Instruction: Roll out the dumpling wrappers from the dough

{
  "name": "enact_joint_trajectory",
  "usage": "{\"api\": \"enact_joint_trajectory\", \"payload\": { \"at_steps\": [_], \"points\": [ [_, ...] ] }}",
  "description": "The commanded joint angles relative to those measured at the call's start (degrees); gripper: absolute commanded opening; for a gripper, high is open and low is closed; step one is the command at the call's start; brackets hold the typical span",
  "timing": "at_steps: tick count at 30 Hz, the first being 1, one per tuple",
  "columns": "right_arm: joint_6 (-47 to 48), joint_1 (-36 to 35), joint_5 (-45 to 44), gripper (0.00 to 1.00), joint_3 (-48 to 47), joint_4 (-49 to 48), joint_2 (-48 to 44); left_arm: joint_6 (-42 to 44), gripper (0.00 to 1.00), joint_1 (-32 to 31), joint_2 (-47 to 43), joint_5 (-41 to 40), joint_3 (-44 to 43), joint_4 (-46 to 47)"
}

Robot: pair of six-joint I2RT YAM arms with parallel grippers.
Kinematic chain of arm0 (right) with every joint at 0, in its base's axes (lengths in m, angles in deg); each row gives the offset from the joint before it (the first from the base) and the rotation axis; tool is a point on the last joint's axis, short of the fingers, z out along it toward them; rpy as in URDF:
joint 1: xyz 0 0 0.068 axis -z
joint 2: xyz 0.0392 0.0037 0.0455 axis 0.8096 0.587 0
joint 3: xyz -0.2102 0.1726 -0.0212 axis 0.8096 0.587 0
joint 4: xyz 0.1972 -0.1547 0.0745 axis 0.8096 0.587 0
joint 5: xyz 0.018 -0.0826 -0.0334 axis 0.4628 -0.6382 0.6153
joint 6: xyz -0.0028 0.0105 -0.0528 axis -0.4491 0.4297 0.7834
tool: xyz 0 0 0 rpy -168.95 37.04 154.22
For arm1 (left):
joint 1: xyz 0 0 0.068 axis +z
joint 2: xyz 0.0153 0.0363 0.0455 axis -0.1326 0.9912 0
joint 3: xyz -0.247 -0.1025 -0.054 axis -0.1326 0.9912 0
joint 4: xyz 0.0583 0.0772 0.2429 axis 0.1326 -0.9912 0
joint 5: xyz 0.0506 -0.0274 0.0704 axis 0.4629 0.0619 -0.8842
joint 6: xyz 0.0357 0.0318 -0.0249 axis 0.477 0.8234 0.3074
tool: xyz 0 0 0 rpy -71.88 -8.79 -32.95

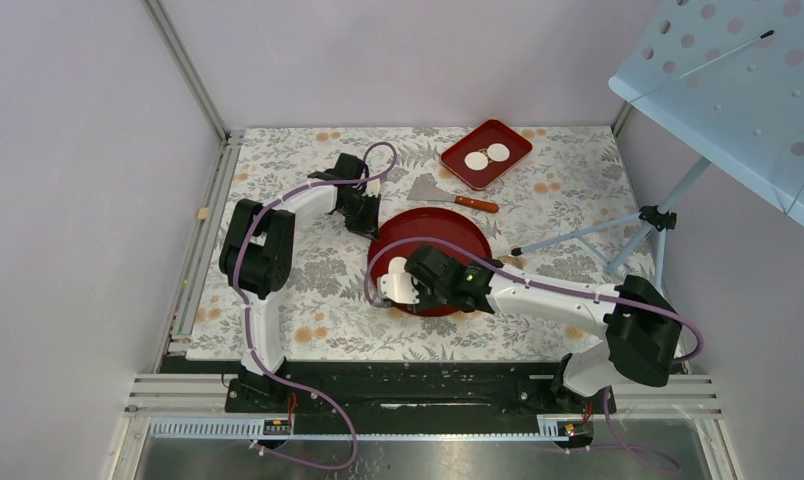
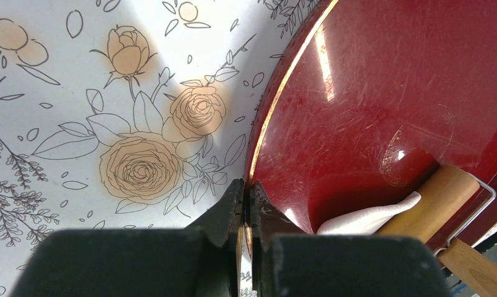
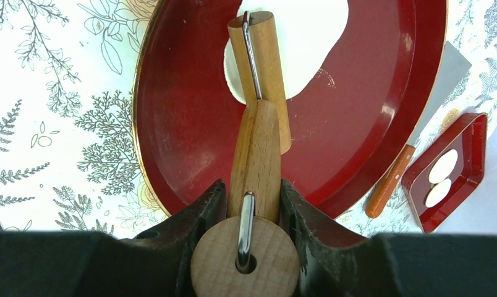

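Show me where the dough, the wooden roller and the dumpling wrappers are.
dough (image 3: 314, 37): right wrist view, flat white surface.
wooden roller (image 3: 256, 154): right wrist view, handle.
dumpling wrappers (image 1: 476, 160): top view, left disc.

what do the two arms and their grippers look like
The left arm and right arm have white links with bulky black joint housings; a purple cable runs along each. The left gripper and right gripper have black wedge-shaped fingers. A small green light glows near the right wrist.
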Motion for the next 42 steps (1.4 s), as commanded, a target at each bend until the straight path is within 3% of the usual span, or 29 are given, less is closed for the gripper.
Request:
{"api": "enact_joint_trajectory", "payload": {
  "at_steps": [1, 12, 30, 37, 42],
  "points": [
    [-2.6, -1.6, 14.8, 0.00, 6.5, 15.4, 3.1, -0.2, 0.00, -0.1, 0.1, -5.2, 1.4, 2.5],
    [-0.3, -3.3, 14.0, 0.00, 9.4, 16.1, 0.5, -0.3, 0.00, -0.1, 0.2, -5.2, 1.4, 2.4],
    [2.3, -3.6, 12.2, 0.00, 5.6, 22.1, -5.2, -0.1, 0.00, -0.1, 0.2, -5.4, 1.4, 2.4],
    [1.9, -3.5, 2.6, 0.00, -3.4, 13.5, -10.1, -0.1, 0.00, 0.0, 0.2, -5.2, 1.2, 2.2],
    [3.8, -3.2, -2.1, 0.00, -8.0, 3.5, -7.6, -0.1, 0.00, 0.0, 0.3, -5.1, 1.1, 2.2]
  ]
}}
